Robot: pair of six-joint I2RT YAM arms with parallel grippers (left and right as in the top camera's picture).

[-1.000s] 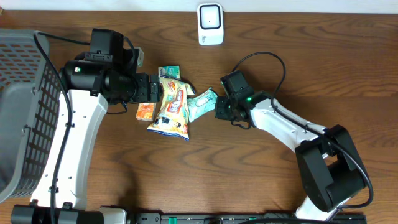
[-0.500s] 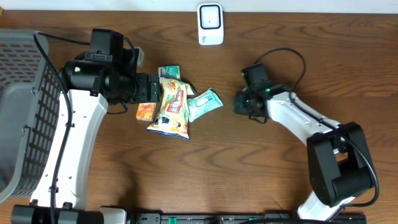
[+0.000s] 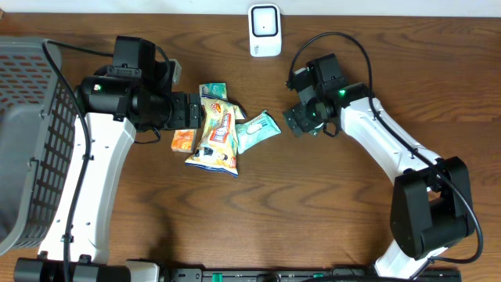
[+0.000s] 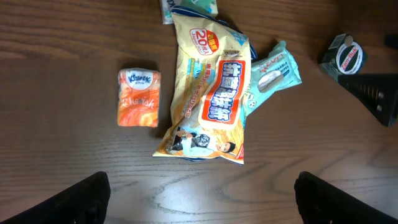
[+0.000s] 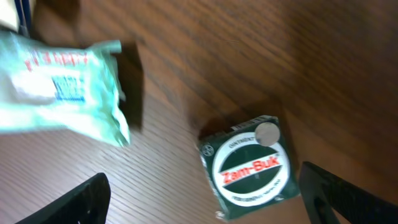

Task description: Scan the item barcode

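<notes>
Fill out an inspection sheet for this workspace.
Surface: wooden table.
Job's things: scanner at the far edge; Zam-Buk box lying on the table.
Clutter: snack bag, wipes pack, tissue pack, green packet.
Grippers: left gripper open, empty; right gripper open over the box, not touching.
Cables: black cable looped above the right arm.
Surroundings: grey basket at left.

A mock shop checkout: a white scanner (image 3: 264,30) at the far edge, a grey basket (image 3: 31,117) at left, packaged goods (image 3: 219,133) on a wooden surface (image 3: 313,219).
</notes>
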